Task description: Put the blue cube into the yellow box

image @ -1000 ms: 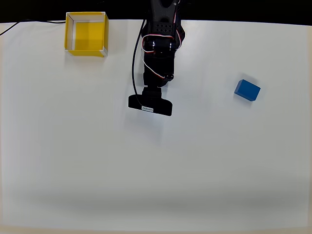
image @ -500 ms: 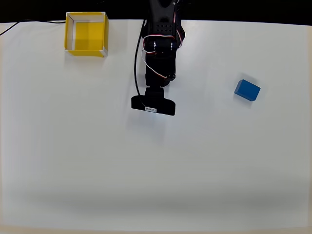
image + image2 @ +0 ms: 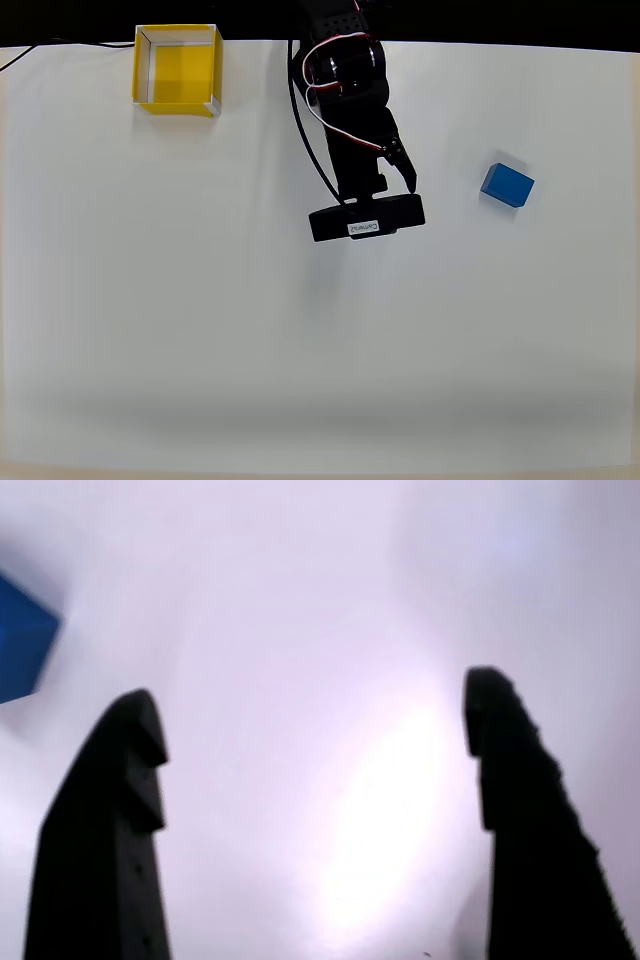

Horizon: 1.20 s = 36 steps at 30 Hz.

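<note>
Gripper (image 3: 310, 730) with fingers spread and empty, over bare table (image 3: 300, 350); cube (image 3: 507, 185) lies at its 3 o'clock in the overhead view, well apart, box (image 3: 176, 70) at 10 o'clock; an off-centre descent risks one finger nudging the cube away.

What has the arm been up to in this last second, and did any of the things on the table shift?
In the overhead view the arm has swung to the picture's right, bringing its hand toward the blue cube. The fingers stand apart in the wrist view, holding nothing. The blue cube and the yellow box lie where they were.
</note>
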Motion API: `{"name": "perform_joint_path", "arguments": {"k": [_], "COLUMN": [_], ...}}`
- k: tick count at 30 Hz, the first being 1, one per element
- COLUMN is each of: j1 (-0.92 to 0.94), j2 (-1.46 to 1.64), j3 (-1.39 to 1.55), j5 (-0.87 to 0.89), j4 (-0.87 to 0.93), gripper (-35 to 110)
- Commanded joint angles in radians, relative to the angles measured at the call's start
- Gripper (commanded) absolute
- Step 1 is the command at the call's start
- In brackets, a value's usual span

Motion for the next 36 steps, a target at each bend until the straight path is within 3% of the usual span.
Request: {"name": "perform_joint_path", "arguments": {"k": [1, 7, 10, 19, 36], "j1": [-0.144, -0.339, -0.403, -0.557, -0.663], "j2": [-0.229, -0.612, -0.828, -1.236, -1.496], "j3": [-0.236, -0.474, -0.617, -0.877, -0.999], "j5": [0.072, 0.183, 0.195, 0.058, 0.026], "j4": [-0.081, -0.152, -0.127, -0.018, -0.018], "gripper": [33, 32, 40, 50, 50]}}
